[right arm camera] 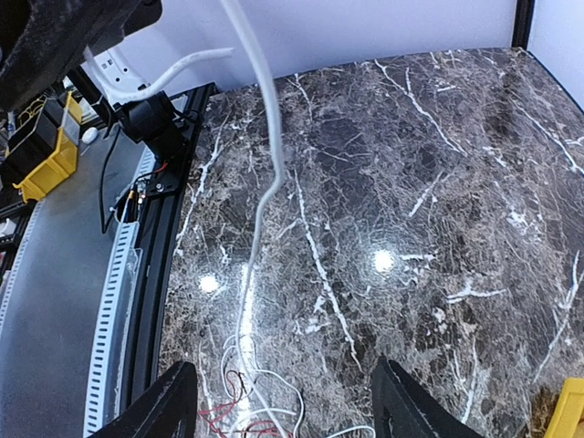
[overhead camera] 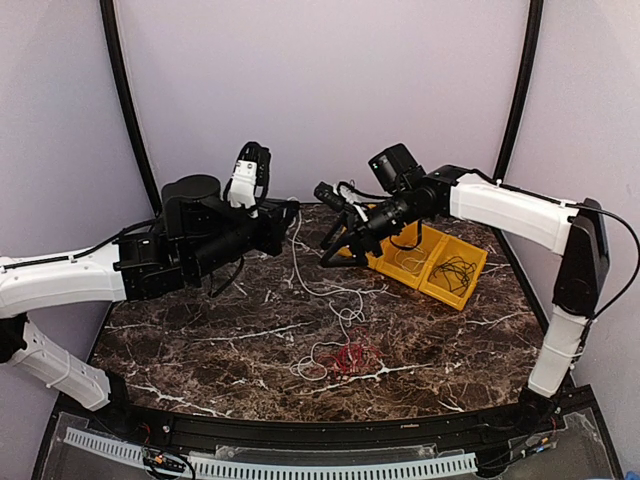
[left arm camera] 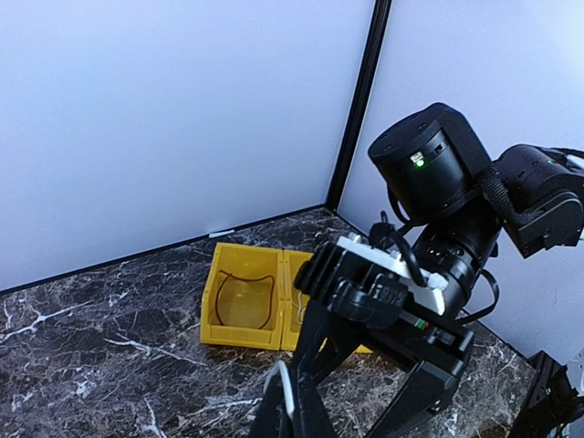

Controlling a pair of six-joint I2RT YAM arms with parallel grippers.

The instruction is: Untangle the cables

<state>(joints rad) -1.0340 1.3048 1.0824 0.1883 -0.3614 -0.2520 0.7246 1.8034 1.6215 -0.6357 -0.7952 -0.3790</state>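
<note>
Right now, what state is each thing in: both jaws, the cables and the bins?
Left jaws: shut on the white cable, holding it up.
Right jaws: open, empty.
White cable: one end lifted, rest looped on the table.
Red cable: on the table, tangled in the white loops.
Bins: upright, side by side.
Black cable: loose inside one bin.

The desk (overhead camera: 200, 350) looks like polished dark-brown marble with white veins, glossy enough to mirror bright spots of light. The yellow bins (overhead camera: 432, 262) look like smooth moulded plastic with a slight sheen. The white cable (right arm camera: 265, 182) has a smooth, rubbery-looking sheath; the red cable (overhead camera: 350, 358) is too thin to judge. The arms wear smooth white shells (overhead camera: 505, 208), seemingly plastic, beside matt black housings, and the right pincer (right arm camera: 285, 411) has matt black fingers (right arm camera: 173, 409).
</note>
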